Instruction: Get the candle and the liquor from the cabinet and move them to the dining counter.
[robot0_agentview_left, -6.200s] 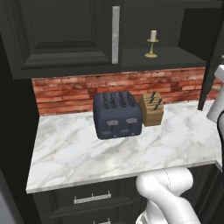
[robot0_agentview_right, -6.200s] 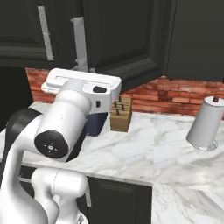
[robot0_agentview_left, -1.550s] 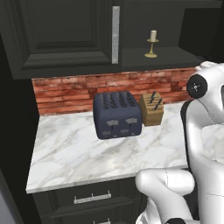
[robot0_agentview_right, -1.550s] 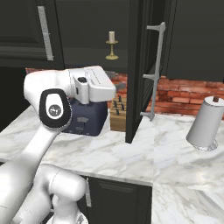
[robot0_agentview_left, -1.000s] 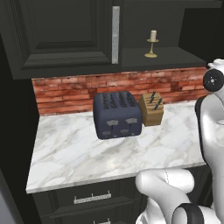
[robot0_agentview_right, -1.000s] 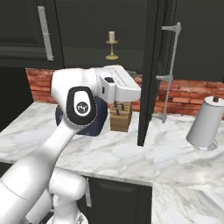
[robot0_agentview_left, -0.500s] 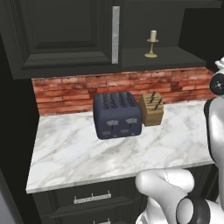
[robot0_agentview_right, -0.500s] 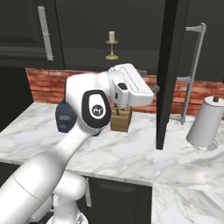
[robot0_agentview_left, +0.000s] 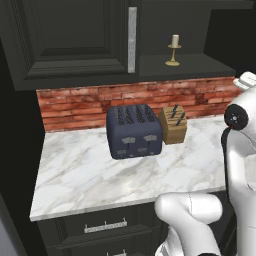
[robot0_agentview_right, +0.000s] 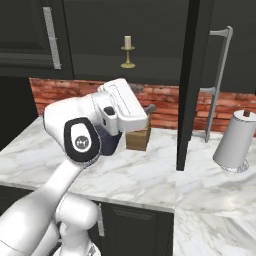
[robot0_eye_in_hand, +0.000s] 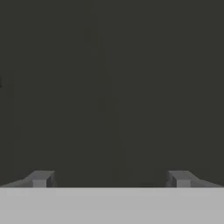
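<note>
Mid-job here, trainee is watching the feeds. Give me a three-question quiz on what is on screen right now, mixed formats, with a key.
1. True or false: the candle stands on the cabinet shelf.
2. On the counter, the knife block is: A) on top of the toaster; B) beside the toaster, by the brick wall; C) lying at the counter's front edge.
3. Fill in: in the hand view, the gripper is ____, with nothing between its fingertips.

Key: 1 true; 2 B; 3 open.
</note>
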